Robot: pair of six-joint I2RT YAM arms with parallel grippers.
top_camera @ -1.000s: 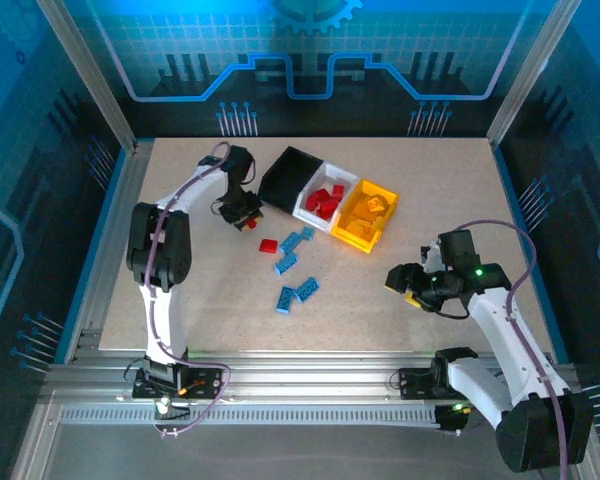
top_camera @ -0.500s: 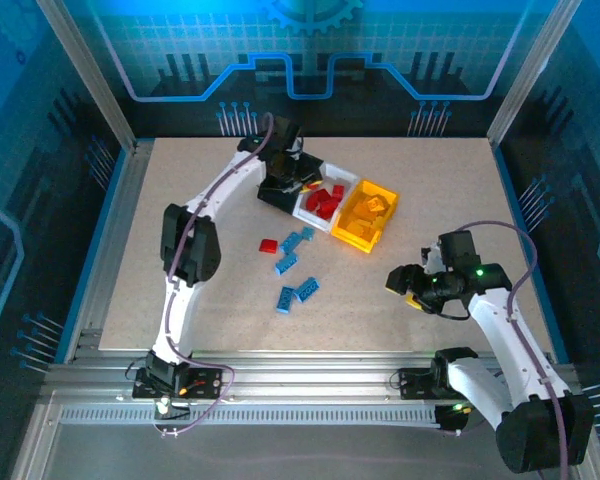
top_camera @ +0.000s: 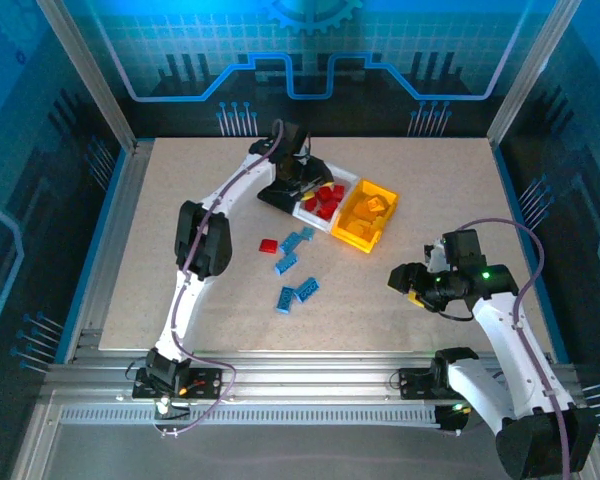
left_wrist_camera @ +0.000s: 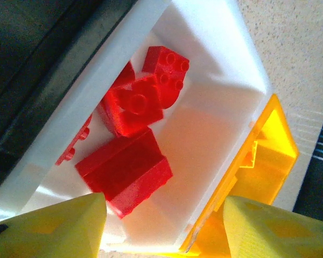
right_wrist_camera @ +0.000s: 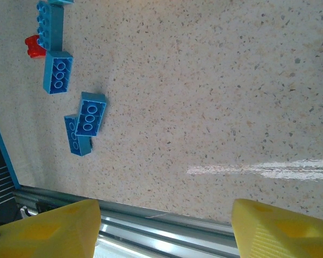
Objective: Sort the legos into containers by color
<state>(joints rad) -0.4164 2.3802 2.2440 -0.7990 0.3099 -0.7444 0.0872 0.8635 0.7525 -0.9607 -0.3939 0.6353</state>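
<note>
Red bricks (left_wrist_camera: 132, 107) were seen heaped in the white bin (left_wrist_camera: 204, 134) — orange bricks (top_camera: 375, 204) in the yellow bin (top_camera: 352, 232). The left gripper (left_wrist_camera: 164, 215) was held spread and empty above — the right gripper (right_wrist_camera: 167, 215) likewise.

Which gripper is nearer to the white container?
Left. The left gripper hangs just above the white container; the right gripper is far away, over the table's near right part.

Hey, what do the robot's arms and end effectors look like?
Both the left arm and right arm have white links, black joint housings and a purplish cable running alongside. A green light glows on the right one. The left end effector and right end effector have wedge-shaped yellow fingers.
</note>
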